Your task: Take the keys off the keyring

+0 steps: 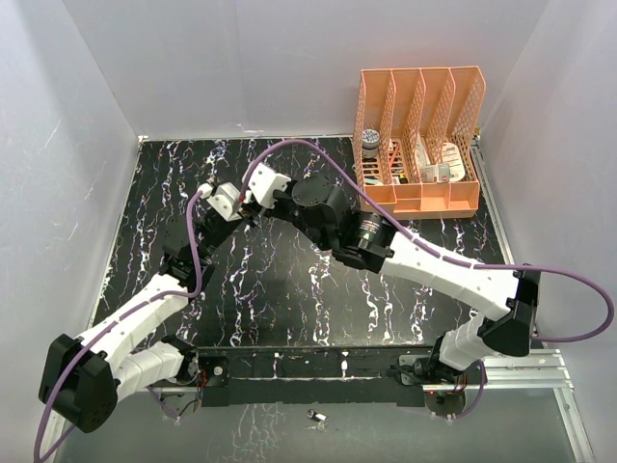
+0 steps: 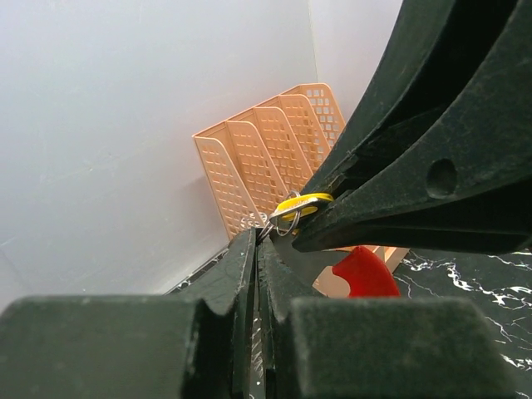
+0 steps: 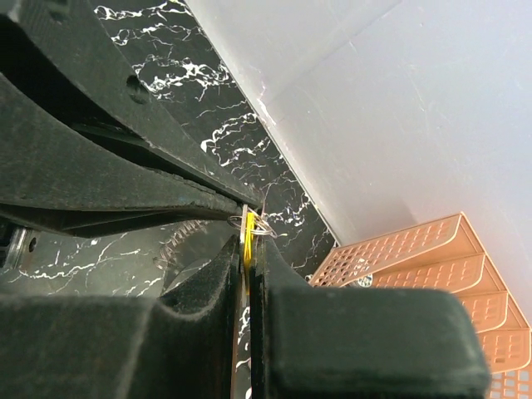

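Note:
Both grippers meet above the back-left part of the black marble table [image 1: 289,289]. In the left wrist view my left gripper [image 2: 258,238] is shut, pinching the thin metal keyring [image 2: 286,221] at its tips. My right gripper's fingers [image 2: 416,191] reach in from the upper right, shut on the yellow key [image 2: 304,203]. The red key [image 2: 366,273] hangs free below them. In the right wrist view my right gripper [image 3: 248,239] is shut on the yellow key [image 3: 248,243], with the keyring [image 3: 258,224] just beyond its tips. In the top view the left gripper [image 1: 231,203] and right gripper [image 1: 258,190] hide the keys.
An orange slotted file organiser [image 1: 419,145] holding a bottle and small items stands at the back right; it also shows in the left wrist view [image 2: 266,158]. White walls enclose the table. A small dark object [image 1: 316,417] lies on the front ledge.

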Robot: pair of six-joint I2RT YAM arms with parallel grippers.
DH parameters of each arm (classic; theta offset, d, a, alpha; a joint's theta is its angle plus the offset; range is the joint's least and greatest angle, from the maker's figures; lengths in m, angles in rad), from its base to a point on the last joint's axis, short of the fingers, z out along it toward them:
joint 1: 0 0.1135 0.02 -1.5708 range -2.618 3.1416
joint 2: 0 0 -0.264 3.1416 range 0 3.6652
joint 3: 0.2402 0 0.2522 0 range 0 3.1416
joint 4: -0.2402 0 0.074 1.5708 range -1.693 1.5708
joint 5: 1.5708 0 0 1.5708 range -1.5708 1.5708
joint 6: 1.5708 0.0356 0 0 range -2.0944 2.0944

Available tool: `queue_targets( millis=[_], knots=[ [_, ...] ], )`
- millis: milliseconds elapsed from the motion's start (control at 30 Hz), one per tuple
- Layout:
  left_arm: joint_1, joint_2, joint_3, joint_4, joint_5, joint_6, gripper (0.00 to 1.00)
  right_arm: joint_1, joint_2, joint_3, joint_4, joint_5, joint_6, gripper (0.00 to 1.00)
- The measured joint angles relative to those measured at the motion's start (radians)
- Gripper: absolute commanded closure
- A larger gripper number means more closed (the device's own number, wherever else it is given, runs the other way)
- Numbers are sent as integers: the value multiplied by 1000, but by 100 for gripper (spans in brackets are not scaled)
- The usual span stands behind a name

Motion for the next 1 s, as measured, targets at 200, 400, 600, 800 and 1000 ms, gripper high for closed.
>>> queue_targets(
  millis=[200,400,600,800,1000],
  knots=[
    [0,-4,0,-5,3,4,100,11,14,19,-6,-5,-6,100],
    [5,-4,-5,-9,10,10,100,20,55,63,-27,-30,-6,100],
    [7,-28,-19,-34,1,16,99,24,65,68,-32,-29,-5,100],
    [8,-81,-35,-51,-10,24,94,33,64,63,0,-11,-5,100],
    [10,-144,-62,-64,13,27,86,34,56,24,35,46,-19,100]
  ],
)
